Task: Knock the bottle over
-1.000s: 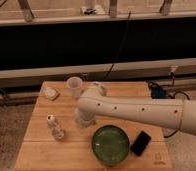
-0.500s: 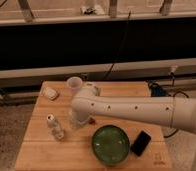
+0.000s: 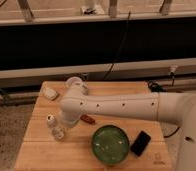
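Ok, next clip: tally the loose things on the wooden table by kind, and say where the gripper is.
Bottle: 1
Cup: 1
Green bowl: 1
Black phone-like slab: 1
Small white object: 1
Small red item: 1
Total: 6
Gripper: raised above the table beside the bottle, mostly hidden by the arm.

The worktop [image 3: 38, 145] is pale honey-coloured wood with a fine straight grain. Near its left edge the bottle [image 3: 54, 127] is clear, lumpy plastic with a white cap. The arm [image 3: 116, 106] is cream-white, dotted with a row of small dark holes along its side; the gripper [image 3: 67, 123] at its end, just beside the bottle, is the same cream-white. Towards the front edge the bowl [image 3: 110, 144] is glossy dark green. Right of it lies a black phone [image 3: 140, 143]. A small red-orange object [image 3: 87, 119] shows under the arm. Near the back left corner a small white object [image 3: 51, 93] lies, and the cup [image 3: 73, 82] at the back edge is translucent white.
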Controlling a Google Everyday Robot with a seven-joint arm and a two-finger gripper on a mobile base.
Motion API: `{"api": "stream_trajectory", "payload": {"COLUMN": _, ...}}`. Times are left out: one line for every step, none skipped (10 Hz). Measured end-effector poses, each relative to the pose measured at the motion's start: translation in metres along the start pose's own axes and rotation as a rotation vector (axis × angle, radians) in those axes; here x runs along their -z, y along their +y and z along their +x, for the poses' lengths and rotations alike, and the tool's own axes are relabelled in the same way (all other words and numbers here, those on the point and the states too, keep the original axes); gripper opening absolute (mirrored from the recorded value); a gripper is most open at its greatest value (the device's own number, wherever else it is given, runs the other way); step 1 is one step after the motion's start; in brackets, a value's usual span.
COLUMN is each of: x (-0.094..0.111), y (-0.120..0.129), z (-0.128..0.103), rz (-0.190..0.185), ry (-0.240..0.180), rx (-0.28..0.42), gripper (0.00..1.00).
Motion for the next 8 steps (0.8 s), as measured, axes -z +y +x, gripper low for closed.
{"api": "stream_trajectory", "payload": {"x": -0.003, "y": -0.010, "z": -0.006, "rz": 0.002, "ry": -0.004, "rx": 0.013, "gripper": 0.02}}
{"api": "stream_trajectory", "payload": {"x": -0.006, "y": -0.018, "z": -0.012, "rz": 0.004, "ry": -0.009, "rx": 0.027, "gripper": 0.02}}
{"api": "stream_trajectory", "payload": {"x": -0.011, "y": -0.029, "z": -0.022, "rz": 0.004, "ry": -0.016, "rx": 0.049, "gripper": 0.02}}
{"api": "stream_trajectory", "payload": {"x": -0.013, "y": -0.036, "z": -0.029, "rz": 0.004, "ry": -0.021, "rx": 0.065, "gripper": 0.02}}
{"api": "stream_trajectory", "payload": {"x": -0.014, "y": -0.041, "z": -0.034, "rz": 0.005, "ry": -0.025, "rx": 0.075, "gripper": 0.02}}
{"api": "stream_trajectory", "payload": {"x": -0.017, "y": -0.048, "z": -0.042, "rz": 0.004, "ry": -0.030, "rx": 0.097, "gripper": 0.02}}
{"api": "stream_trajectory", "payload": {"x": -0.017, "y": -0.050, "z": -0.047, "rz": 0.003, "ry": -0.033, "rx": 0.109, "gripper": 0.02}}
{"api": "stream_trajectory", "payload": {"x": -0.016, "y": -0.050, "z": -0.049, "rz": 0.000, "ry": -0.033, "rx": 0.116, "gripper": 0.02}}
